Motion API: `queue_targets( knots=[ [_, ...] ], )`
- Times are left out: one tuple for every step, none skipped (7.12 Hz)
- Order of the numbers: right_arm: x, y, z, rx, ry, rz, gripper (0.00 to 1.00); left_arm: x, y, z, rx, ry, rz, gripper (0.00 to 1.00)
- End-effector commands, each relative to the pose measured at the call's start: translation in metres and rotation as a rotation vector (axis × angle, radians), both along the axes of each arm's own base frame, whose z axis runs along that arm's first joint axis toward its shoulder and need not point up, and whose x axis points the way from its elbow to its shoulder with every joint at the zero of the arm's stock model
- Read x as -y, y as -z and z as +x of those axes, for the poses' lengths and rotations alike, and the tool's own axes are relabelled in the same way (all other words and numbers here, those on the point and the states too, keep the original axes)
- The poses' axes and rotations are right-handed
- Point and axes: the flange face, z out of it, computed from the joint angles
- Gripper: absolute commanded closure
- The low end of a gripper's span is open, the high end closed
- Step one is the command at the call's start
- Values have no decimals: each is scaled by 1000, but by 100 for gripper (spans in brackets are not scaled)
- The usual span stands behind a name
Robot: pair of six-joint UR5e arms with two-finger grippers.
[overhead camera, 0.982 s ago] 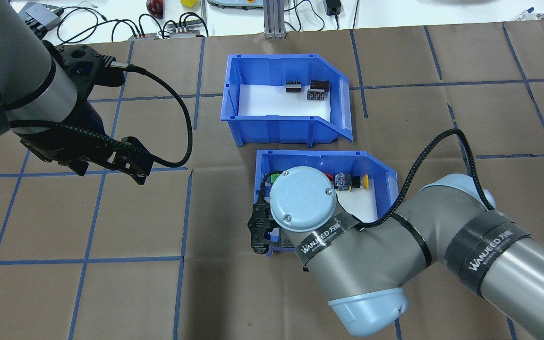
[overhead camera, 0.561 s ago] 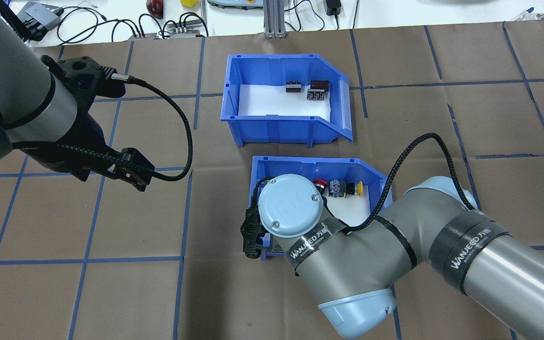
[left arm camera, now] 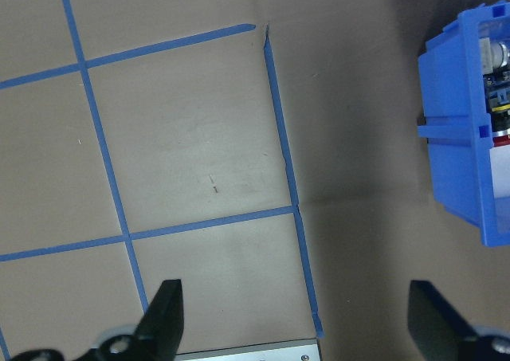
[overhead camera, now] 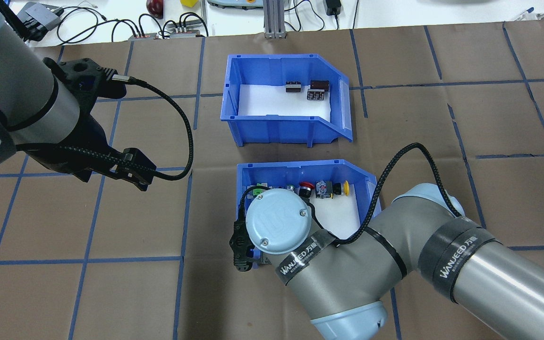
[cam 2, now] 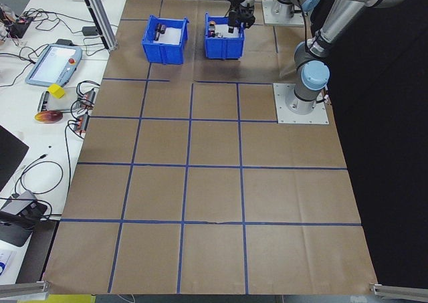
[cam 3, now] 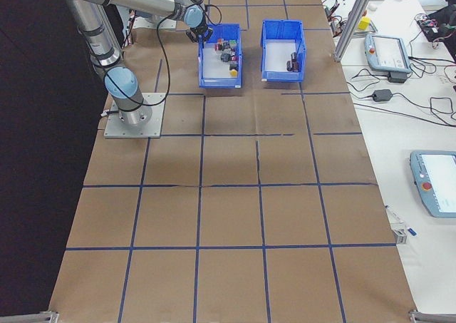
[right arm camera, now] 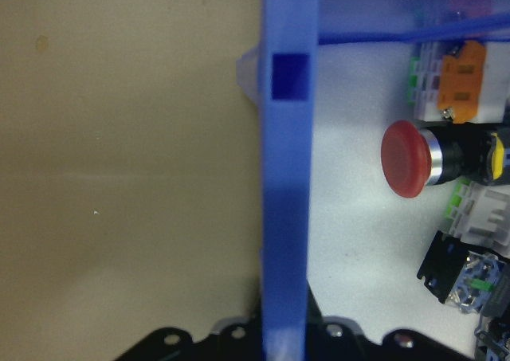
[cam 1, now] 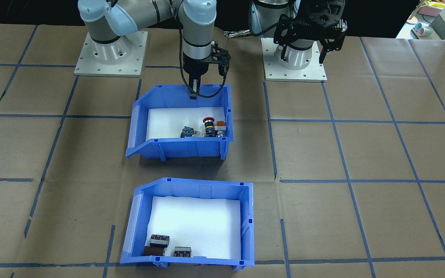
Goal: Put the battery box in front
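The battery box (overhead camera: pixel 279 127), a blue bin with a white liner and a few dark blocks (overhead camera: pixel 313 89), stands alone at the table's far side from me, also seen in the front-facing view (cam 1: pixel 191 260). A second blue bin (overhead camera: pixel 300 166) holding coloured push-buttons (cam 1: pixel 208 125) lies nearer my base. My right gripper (cam 1: pixel 194 90) is shut on that button bin's rear wall (right arm camera: pixel 284 178). My left gripper (left arm camera: pixel 295 313) hangs open over bare table to the left, its fingers (left arm camera: pixel 163 313) wide apart, holding nothing.
Brown paper with a blue tape grid covers the table. The two arm base plates (cam 1: pixel 110 54) sit at my edge. Cables, a teach pendant (cam 2: pixel 50 62) and small devices lie on the white bench beyond the table.
The button bin has slid toward my base and to the left in the overhead view, with my right gripper on its wall. The left arm has barely moved.
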Motion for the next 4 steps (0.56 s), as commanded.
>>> queue_targets(
  knots=[
    [2, 0, 0, -6, 1, -9, 0, 7, -1, 1, 3, -4, -35, 1],
    [6, -8, -2, -1, 11, -26, 0, 9, 0, 0, 1, -5, -32, 1],
    [10, -18, -3, 8, 18, -42, 0, 9, -1, 1, 3, -6, -34, 1],
    [19, -44, -8, 26, 35, -66, 0, 10, 0, 2, 1, -9, -37, 1]
  ],
)
